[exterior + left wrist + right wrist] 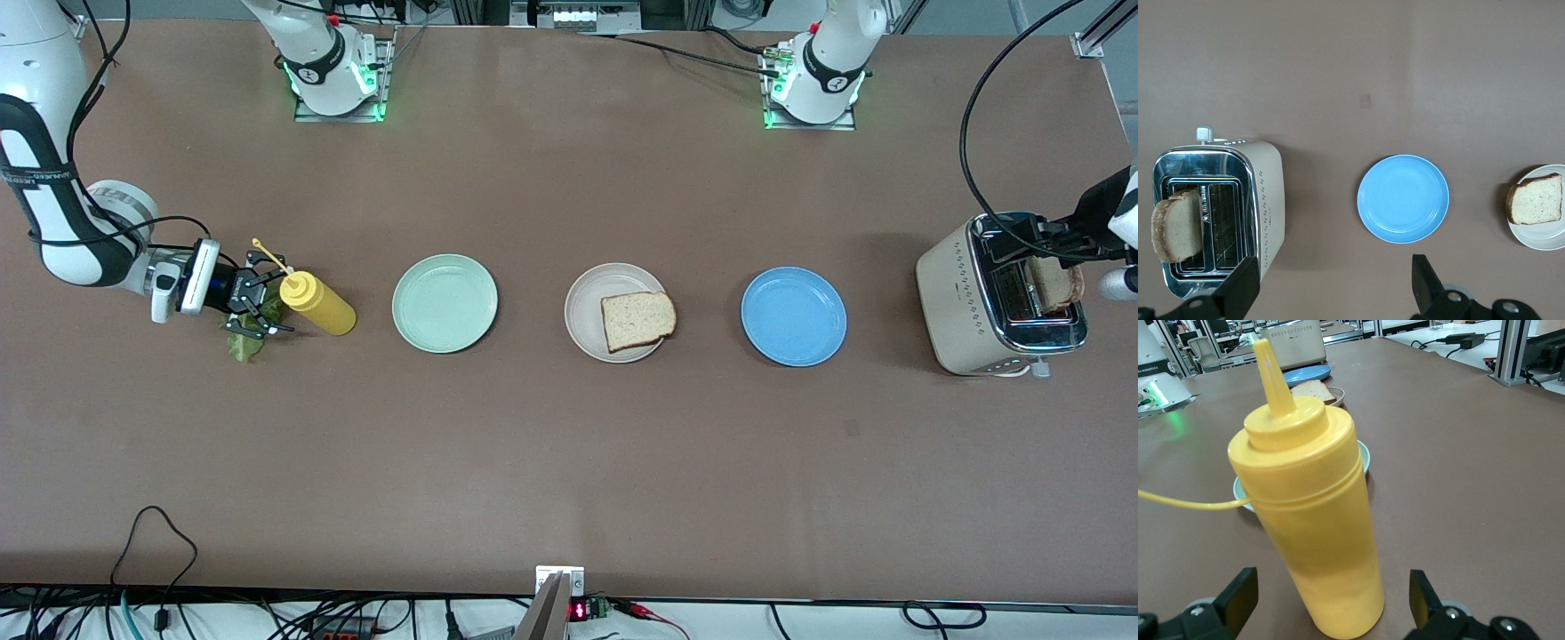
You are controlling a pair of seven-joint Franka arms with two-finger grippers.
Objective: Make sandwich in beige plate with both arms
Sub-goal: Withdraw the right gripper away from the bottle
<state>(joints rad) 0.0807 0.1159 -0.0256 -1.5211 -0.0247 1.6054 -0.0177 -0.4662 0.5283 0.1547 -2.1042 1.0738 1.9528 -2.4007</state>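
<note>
Item: beige plate [587, 333], centre of the front frame between a mint-green plate [444, 303] and a blue plate [794, 316], bore one bread slice [637, 320]; the second slice [1055, 284] stood in the toaster [996, 307] at far right. We logged the left claw [1331, 283] wide open and empty over that toaster, where it was well clear of the slot rim. The right claw [258, 307], also wide open and empty at mid-left, straddled the yellow squeeze bottle [317, 303] above the lettuce leaf [246, 342], and we judged it might topple the bottle.
</note>
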